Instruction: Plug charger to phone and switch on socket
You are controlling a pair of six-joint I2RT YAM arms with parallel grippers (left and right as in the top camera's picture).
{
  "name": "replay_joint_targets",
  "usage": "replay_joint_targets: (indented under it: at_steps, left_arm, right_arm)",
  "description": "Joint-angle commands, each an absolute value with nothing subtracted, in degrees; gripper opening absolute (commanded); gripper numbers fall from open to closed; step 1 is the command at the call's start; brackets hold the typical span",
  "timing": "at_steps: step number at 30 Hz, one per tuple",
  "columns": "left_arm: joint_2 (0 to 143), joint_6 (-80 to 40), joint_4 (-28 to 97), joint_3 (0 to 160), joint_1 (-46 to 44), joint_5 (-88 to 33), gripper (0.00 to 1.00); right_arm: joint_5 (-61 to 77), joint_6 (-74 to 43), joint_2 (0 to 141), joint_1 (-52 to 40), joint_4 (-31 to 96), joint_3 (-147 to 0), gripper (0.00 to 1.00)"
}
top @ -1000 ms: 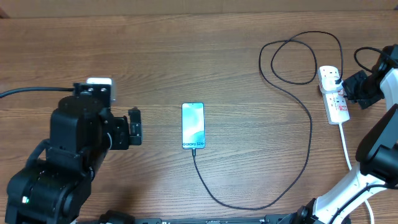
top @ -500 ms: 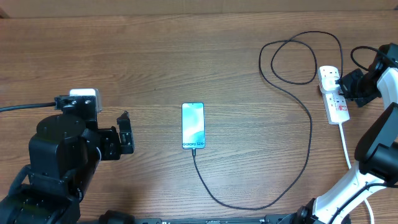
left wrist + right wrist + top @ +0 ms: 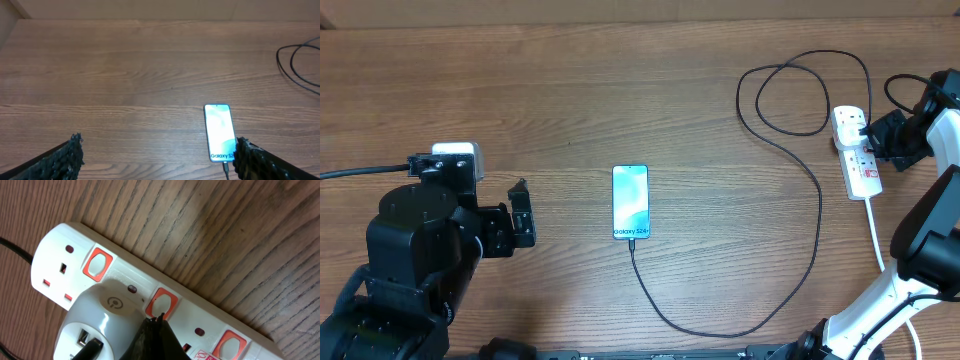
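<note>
phone screen: I read "Galaxy S24+" | white USB adapter: power symbol | power strip red label: illegible to me

phone at centre, socket far right, charger looping between

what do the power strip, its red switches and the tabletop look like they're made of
The socket: probably moulded white plastic, smooth and slightly glossy, with soft highlights. The switches: orange-red plastic, duller finish. The table: brown wood or wood-look laminate, matte, with long grain lines; which one is unclear.

Left arm black, right arm black-and-white, fingers rough black.
</note>
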State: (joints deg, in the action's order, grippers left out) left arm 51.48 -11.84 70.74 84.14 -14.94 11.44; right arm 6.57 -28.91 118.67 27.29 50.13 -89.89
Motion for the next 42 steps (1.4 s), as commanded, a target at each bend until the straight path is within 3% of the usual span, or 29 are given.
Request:
replay_joint_targets:
  at_steps: [1,16,26,42]
  left_arm:
    - [51.2,-12.43,70.7,84.16,-14.55,12.19,1.0]
    - [51.2,-12.43,70.7,84.16,-14.55,12.19,1.0]
    - [50.74,-12.43,70.72,84.16,-14.55,12.19,1.0]
    - [50.74,-12.4,70.72,84.16,-14.55,12.19,1.0]
  right_arm:
    - [7.6,-28.67,119.35,26.63,49.04,-91.24,0.04]
    - [7.64,-27.77,125.56,23.31,50.02,-91.31,0.04]
    - [-1.28,-26.09,121.14,23.81,64.12,-105.34,0.04]
    - [-1.83,-26.83,127.09,24.23,66.28,-106.83,0.04]
